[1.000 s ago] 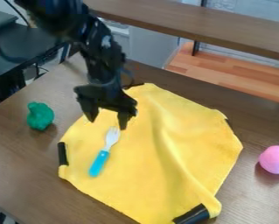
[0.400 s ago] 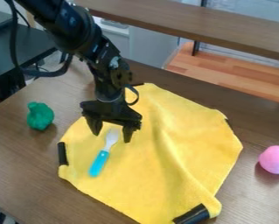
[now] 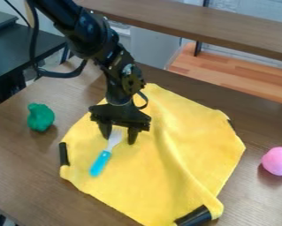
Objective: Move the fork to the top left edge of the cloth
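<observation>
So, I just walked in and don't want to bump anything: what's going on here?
A black robot arm has its open gripper over a yellow cloth, fingers spread around the tines of a blue-handled fork. The fork lies on the cloth, not gripped. A green toy and a pink egg-shaped object sit beside the cloth on the wooden table.
</observation>
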`<action>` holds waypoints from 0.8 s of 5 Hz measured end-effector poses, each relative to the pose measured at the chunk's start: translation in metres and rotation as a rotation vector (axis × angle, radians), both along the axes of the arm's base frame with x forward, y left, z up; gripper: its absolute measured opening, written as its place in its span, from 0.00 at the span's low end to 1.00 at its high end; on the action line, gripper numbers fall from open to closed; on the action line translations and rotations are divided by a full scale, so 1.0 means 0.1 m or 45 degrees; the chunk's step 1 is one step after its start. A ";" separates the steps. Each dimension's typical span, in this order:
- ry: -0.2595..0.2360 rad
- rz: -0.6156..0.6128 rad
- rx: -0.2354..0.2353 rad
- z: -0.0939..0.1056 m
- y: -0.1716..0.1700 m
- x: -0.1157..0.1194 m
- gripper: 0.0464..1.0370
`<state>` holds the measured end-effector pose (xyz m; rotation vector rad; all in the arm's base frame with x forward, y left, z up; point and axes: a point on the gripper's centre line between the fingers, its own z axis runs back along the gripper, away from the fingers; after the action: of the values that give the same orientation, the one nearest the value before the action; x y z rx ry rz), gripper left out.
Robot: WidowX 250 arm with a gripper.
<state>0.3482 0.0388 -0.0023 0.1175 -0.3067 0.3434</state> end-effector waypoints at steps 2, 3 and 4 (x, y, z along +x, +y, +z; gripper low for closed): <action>0.048 0.027 -0.083 0.04 0.09 0.02 0.31; 0.071 0.058 -0.144 0.26 0.21 0.16 0.31; 0.117 0.115 -0.206 0.38 0.40 0.29 0.31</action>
<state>0.3776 0.0784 0.0360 -0.0124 -0.1824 0.4494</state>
